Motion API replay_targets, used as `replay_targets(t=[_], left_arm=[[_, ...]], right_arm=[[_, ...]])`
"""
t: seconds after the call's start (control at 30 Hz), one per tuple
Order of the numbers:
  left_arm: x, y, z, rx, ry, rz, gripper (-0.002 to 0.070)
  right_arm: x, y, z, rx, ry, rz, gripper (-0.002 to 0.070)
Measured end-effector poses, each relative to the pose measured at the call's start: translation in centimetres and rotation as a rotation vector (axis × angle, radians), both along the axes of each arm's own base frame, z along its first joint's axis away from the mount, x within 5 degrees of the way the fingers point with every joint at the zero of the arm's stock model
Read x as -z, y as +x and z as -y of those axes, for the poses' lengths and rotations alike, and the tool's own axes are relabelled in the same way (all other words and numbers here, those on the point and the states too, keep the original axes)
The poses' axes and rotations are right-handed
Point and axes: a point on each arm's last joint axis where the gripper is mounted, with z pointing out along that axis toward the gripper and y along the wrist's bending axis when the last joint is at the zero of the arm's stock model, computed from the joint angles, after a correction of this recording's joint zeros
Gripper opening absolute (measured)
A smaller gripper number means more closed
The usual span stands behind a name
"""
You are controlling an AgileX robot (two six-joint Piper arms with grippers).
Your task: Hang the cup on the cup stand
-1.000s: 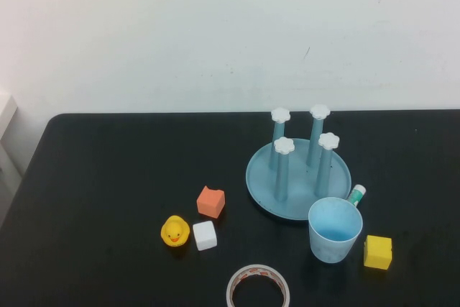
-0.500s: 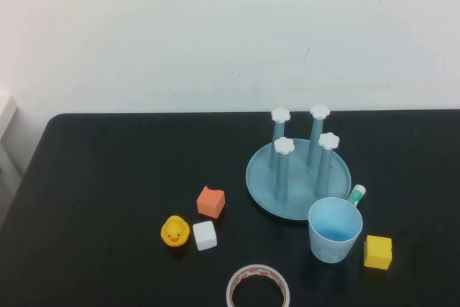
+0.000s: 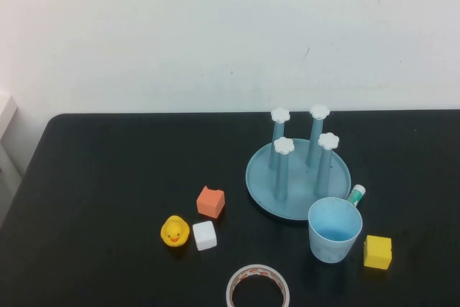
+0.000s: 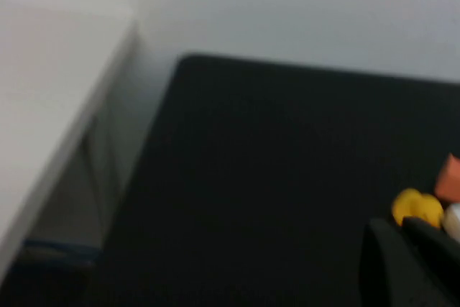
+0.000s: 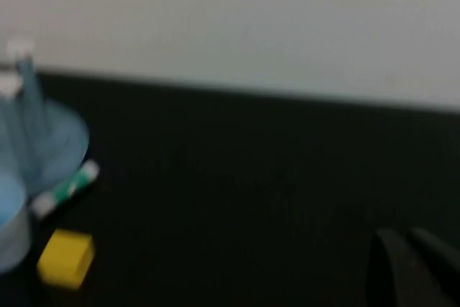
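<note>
The light blue cup [image 3: 334, 230] stands upright, mouth up, on the black table just in front of the cup stand [image 3: 262, 177], a round blue dish with four white-capped posts. The cup's edge [image 5: 10, 229] and part of the stand [image 5: 54, 141] also show in the right wrist view. Neither gripper shows in the high view. My left gripper [image 4: 399, 229] is low over the table's left side, jaws together and empty, away from the yellow duck [image 4: 417, 208]. My right gripper [image 5: 407, 239] is over the table's right side, jaws together and empty, well away from the cup.
A yellow duck [image 3: 175, 231], a white cube [image 3: 205, 235] and an orange block [image 3: 210, 201] lie left of the stand. A tape roll [image 3: 258, 287] is at the front edge. A yellow cube [image 3: 377, 251] and a green-white tube [image 3: 356, 194] lie beside the cup.
</note>
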Motion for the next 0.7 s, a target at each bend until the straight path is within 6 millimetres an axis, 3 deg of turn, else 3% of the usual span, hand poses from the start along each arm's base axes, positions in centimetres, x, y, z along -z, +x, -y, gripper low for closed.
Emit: replay_targets(t=[0.23,0.47,0.6,0.7], left_arm=[[0.7,1.8,1.0,0.107,0.028,-0.168,-0.0001],[1.3,3.2,1.1,0.118,0.037,-0.249,-0.0001],[1.3,3.3,1.2,0.117,0.033,-0.254,-0.0001],[1.3,3.3,1.2,0.116,0.030,-0.250,-0.0001]], right_arm=[[1.3,6.7,-1.8,-0.186,0.113,-0.386,-0.0001],[3.8,13.5,-4.0,-0.438,0.244,-0.516,0.0015],[5.6,17.2,-5.2,-0.534,0.261,-0.529,0.0143],[6.9,19.6,-6.9,-0.595,0.228,-0.554,0.0316]])
